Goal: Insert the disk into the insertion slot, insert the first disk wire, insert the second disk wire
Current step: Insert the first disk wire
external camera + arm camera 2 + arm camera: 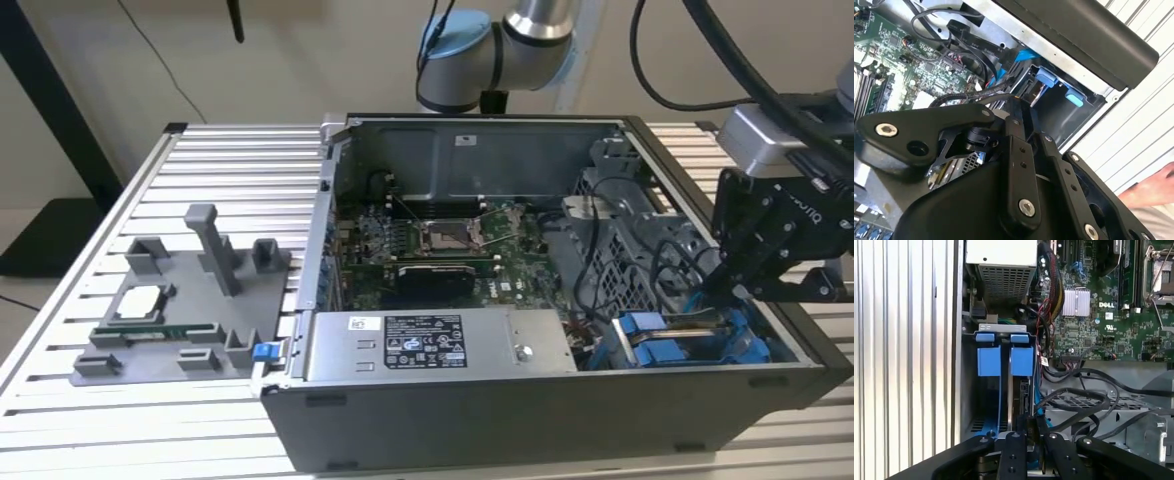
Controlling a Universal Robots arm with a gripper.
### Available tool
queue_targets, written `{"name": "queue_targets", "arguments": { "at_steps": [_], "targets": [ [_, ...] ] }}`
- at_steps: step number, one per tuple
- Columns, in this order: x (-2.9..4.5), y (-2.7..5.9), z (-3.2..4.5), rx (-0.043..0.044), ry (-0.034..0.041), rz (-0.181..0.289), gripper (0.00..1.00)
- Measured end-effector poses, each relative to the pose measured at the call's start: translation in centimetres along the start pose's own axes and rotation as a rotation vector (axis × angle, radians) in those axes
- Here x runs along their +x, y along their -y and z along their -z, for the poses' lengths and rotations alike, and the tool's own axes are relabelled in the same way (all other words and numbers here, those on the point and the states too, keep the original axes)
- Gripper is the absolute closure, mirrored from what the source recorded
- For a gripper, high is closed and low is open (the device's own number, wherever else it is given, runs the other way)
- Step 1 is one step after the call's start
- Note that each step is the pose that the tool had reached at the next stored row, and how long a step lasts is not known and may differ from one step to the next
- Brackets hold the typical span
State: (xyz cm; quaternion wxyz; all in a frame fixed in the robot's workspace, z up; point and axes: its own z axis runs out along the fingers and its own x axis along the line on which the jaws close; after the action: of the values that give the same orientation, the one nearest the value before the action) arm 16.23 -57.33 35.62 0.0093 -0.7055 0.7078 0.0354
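Pincer matt black; insertion slot grey perforated metal, blue plastic tabs.

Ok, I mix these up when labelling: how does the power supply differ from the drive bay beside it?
The power supply is a closed grey box with a black-and-white label; the drive bay is open-topped with blue plastic tabs. In the exterior view the gripper hangs over the drive bay, not over the power supply. Both sit inside the open case, along its near wall.

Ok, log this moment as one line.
claw: inside case, at insertion slot | blue tabs: at slot rim | black cables: loose beside slot
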Motion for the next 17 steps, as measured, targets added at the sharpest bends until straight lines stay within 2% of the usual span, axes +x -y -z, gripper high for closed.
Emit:
{"name": "queue_targets", "arguments": {
  "at_steps": [3,9,17],
  "targets": [
    [0.01,0.02,-0.27,0.0093,-0.0001,0.004,1.0],
    [0.04,0.0,-0.65,0.0103,0.0,0.004,1.0],
    [0.08,0.02,-1.3,0.0189,-0.0002,0.005,1.0]
  ]
}}
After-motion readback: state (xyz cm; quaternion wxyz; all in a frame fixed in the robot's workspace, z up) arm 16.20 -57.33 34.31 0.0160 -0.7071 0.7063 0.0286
